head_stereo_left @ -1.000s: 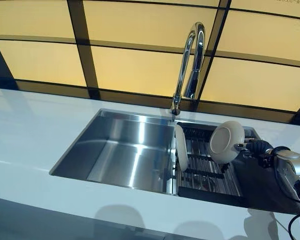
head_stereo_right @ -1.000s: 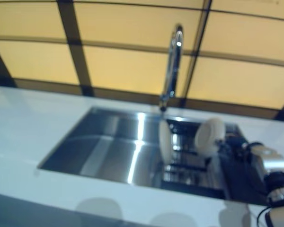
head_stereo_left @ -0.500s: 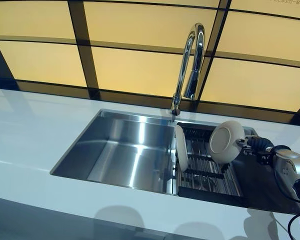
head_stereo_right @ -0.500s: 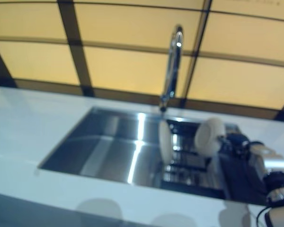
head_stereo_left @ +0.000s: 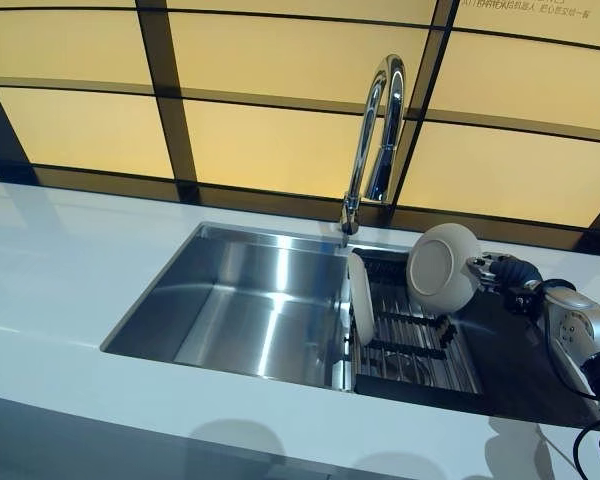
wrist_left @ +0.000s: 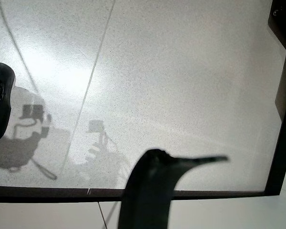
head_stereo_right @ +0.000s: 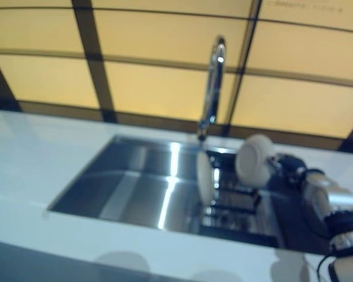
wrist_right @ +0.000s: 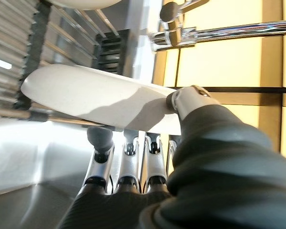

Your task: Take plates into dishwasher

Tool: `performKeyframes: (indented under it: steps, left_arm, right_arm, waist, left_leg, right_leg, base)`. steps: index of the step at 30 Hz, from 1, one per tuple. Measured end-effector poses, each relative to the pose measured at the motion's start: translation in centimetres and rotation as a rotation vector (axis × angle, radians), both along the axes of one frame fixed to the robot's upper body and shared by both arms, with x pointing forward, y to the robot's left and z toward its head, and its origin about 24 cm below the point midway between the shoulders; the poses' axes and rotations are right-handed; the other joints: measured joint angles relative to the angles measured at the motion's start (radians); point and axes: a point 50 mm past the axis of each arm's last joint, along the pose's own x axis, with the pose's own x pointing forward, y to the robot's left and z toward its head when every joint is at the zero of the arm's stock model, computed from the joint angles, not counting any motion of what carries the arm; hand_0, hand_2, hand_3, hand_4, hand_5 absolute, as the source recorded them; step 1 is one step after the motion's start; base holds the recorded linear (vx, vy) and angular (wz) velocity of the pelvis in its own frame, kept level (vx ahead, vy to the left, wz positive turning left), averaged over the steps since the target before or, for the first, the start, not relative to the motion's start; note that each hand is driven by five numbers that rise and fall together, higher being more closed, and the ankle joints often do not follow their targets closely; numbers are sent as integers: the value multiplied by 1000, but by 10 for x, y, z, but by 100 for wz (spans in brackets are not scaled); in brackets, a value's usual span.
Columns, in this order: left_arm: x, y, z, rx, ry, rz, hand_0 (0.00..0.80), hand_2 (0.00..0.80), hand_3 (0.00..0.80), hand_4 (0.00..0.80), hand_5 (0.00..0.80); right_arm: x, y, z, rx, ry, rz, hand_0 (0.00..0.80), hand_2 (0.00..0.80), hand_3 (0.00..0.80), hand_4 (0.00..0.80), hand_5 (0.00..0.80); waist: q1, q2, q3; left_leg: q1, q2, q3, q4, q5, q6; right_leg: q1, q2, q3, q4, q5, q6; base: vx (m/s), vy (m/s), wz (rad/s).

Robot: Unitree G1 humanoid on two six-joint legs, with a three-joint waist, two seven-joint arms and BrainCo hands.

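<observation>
A white countertop (head_stereo_left: 70,270) carries everything here. A steel sink (head_stereo_left: 250,300) is sunk into it, and a tall curved faucet (head_stereo_left: 372,130) stands at the back edge of the sink. To the right of the basin, a dark drying rack (head_stereo_left: 415,335) sits in the counter opening. One white plate (head_stereo_left: 360,297) stands upright on its edge at the left end of the rack.
</observation>
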Motion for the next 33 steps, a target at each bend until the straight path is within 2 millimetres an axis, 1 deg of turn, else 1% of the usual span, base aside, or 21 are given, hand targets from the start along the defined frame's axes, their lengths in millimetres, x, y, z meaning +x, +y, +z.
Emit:
performKeyframes:
  steps: [5,15,17,19,23,24,25,26,27,28,30,33]
  left_arm:
    - [-1,-1,0,-1,4,2,0,0,0,0,0]
    - [-1,-1,-1,1,6,4,0,0,0,0,0]
    - [-1,-1,-1,2,6,4,0,0,0,0,0]
    - [-1,0,-1,5,6,5,0,0,0,0,0]
    - [1,0,0,9,-1,4,0,0,0,0,0]
    - [2,1,0,10,-2,3,0,0,0,0,0]
    - [2,1,0,12,0,4,0,0,0,0,0]
    - [2,2,1,12,-1,4,0,0,0,0,0]
    - [4,2,1,13,-4,3,0,0,0,0,0]
    - [5,2,1,14,-8,2,0,0,0,0,0]
    - [8,2,2,15,-13,-2,0,0,0,0,0]
    - [13,2,3,18,-23,-8,0,0,0,0,0]
  right_arm:
    - [2,1,7,4,-23,-21,800,800,800,800,800]
    - [2,-1,10,15,-35,-51,800,800,800,800,800]
    - [1,-3,13,6,-41,-67,800,800,800,800,800]
    - [0,-3,21,-13,-60,-75,800,800,800,800,800]
    - [-4,-11,29,-41,-73,-108,800,800,800,800,800]
    - [-5,-13,31,-47,-76,-119,800,800,800,800,800]
    - [-6,-14,33,-49,-82,-125,800,800,800,800,800]
    - [-6,-14,33,-51,-82,-128,800,800,800,800,800]
    - [-7,-15,34,-53,-83,-132,800,800,800,800,800]
    - [-7,-16,35,-54,-86,-134,800,800,800,800,800]
    - [-8,-18,36,-58,-87,-139,800,800,800,800,800]
    - [-12,-24,40,-71,-90,-158,800,800,800,800,800]
  waist:
    - [0,-9,-9]
    - [-3,-34,-34]
    - [-2,-38,-36]
    - [-2,-39,-37]
    - [-11,-41,-38]
    - [-14,-42,-39]
    - [-32,-44,-40]
    - [-31,-44,-41]
    - [-41,-45,-42]
    - [-55,-46,-42]
    - [-58,-46,-42]
    - [-82,-47,-43]
  left_leg:
    - [12,0,8,-1,0,0]
    - [12,0,16,-1,-1,0]
    - [11,-1,26,0,-1,0]
    - [10,-1,40,0,-2,2]
    - [15,-3,58,0,-4,6]
    - [16,-3,63,0,-5,6]
    - [16,-5,65,0,-5,7]
    - [16,-4,69,-1,-6,9]
    - [16,-5,75,-1,-7,10]
    - [16,-6,89,-1,-8,11]
    - [17,-8,101,-1,-9,14]
    - [19,-11,119,0,-11,17]
  right_leg:
    - [8,1,9,0,0,2]
    - [3,2,20,-1,1,6]
    - [-1,2,27,0,3,9]
    - [-7,3,42,0,7,12]
    - [-8,4,59,1,11,16]
    - [-10,4,65,1,13,19]
    - [-11,4,70,1,17,23]
    - [-14,4,75,1,18,25]
    - [-17,4,81,1,21,28]
    - [-21,4,92,2,24,33]
    - [-25,4,106,1,28,40]
    - [-29,1,123,2,33,49]
  base:
    - [-2,23,-5]
    - [-21,31,-3]
    - [-50,67,-10]
    - [-54,77,-19]
    - [-39,66,-15]
    - [-43,79,-12]
    - [-55,101,-17]
    - [-59,113,-17]
    - [-67,146,-22]
    - [-49,115,-21]
    - [-39,94,-24]
    - [-29,79,-19]
